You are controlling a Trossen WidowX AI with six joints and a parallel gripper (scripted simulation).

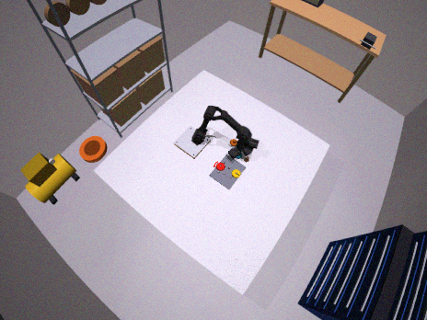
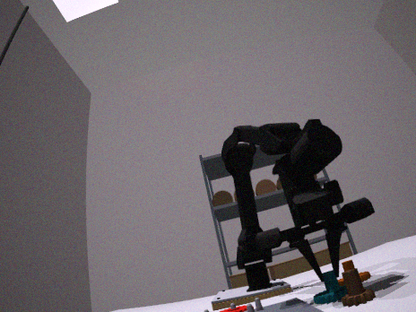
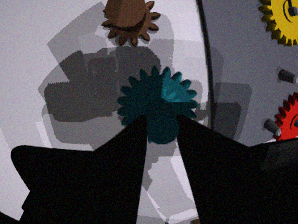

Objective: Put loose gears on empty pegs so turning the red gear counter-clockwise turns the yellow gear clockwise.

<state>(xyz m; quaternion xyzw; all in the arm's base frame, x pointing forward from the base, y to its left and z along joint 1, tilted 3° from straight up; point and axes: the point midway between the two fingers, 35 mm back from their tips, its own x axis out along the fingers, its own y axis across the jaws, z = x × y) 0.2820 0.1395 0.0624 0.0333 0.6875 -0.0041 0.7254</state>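
The teal gear (image 1: 239,157) (image 2: 329,294) (image 3: 142,97) stands upright on the table beside the grey board (image 1: 227,183) (image 3: 232,55). My gripper (image 2: 330,277) (image 3: 161,121) is shut on its stem, fingers pointing down. The brown gear (image 1: 247,159) (image 2: 357,289) (image 3: 125,12) stands close by. The orange gear (image 1: 234,142) (image 2: 367,275) is on the table behind them. The red gear (image 1: 220,166) (image 2: 235,309) (image 3: 288,117) and the yellow gear (image 1: 236,174) (image 3: 280,24) sit on the board. Bare pegs show in the wrist view, one peg (image 3: 286,75) between those gears and another peg (image 3: 270,126) beside the red gear.
The arm's base stands on a white plate (image 1: 193,153) to the left of the board in the top view. The brown gear is the nearest obstacle to the held teal gear. Shelves, a workbench and an orange ring (image 1: 93,158) are farther off.
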